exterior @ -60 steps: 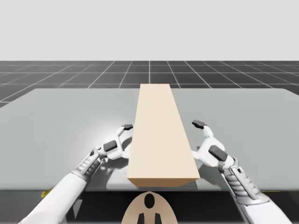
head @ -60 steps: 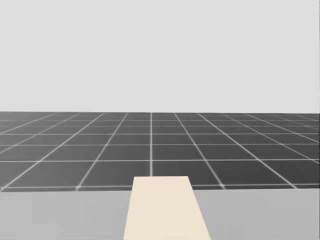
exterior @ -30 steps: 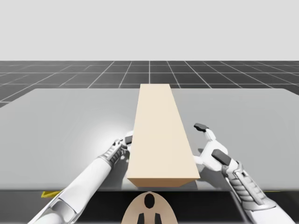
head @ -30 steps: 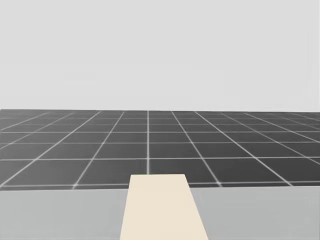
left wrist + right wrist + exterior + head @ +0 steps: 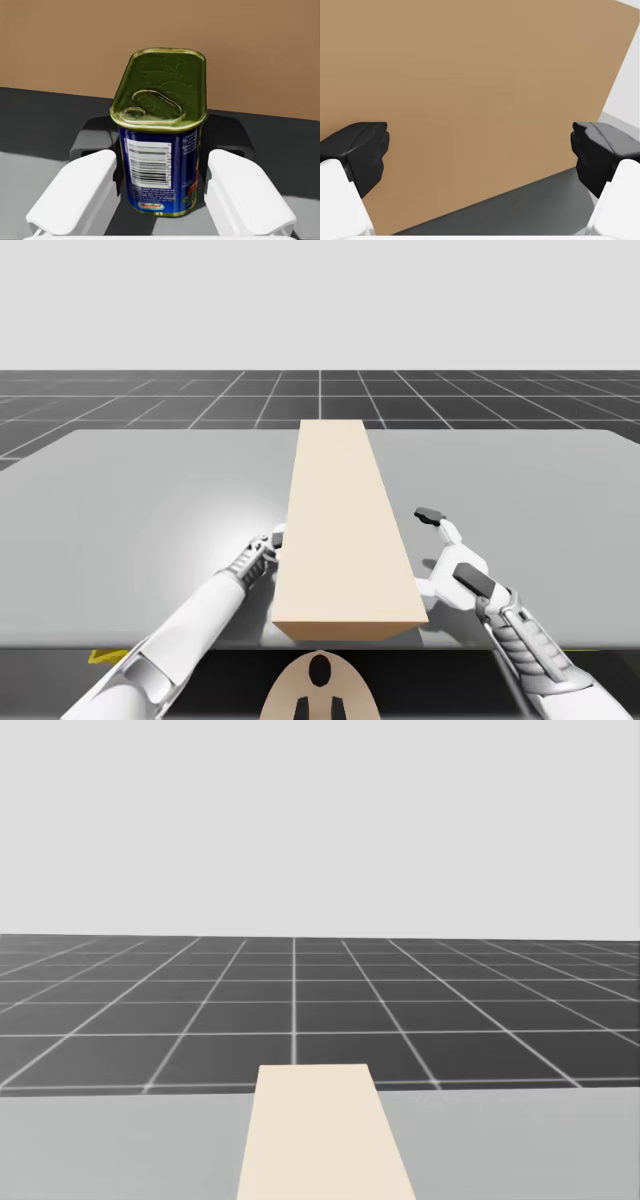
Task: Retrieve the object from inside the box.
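Blue can (image 5: 160,165), gold-lidded, stands upright in the mouth of my left claw (image 5: 162,140), which hung outside the tan box (image 5: 345,530) a second ago and has reached in; grip I cannot tell. Right claw (image 5: 480,150) stays wide open, facing the box wall. Withdrawal likely follows.

Left gripper (image 5: 161,200) tips, blue can (image 5: 162,150): were hidden by tan box (image 5: 345,530), high view. Box's near end: was cut off, head view.
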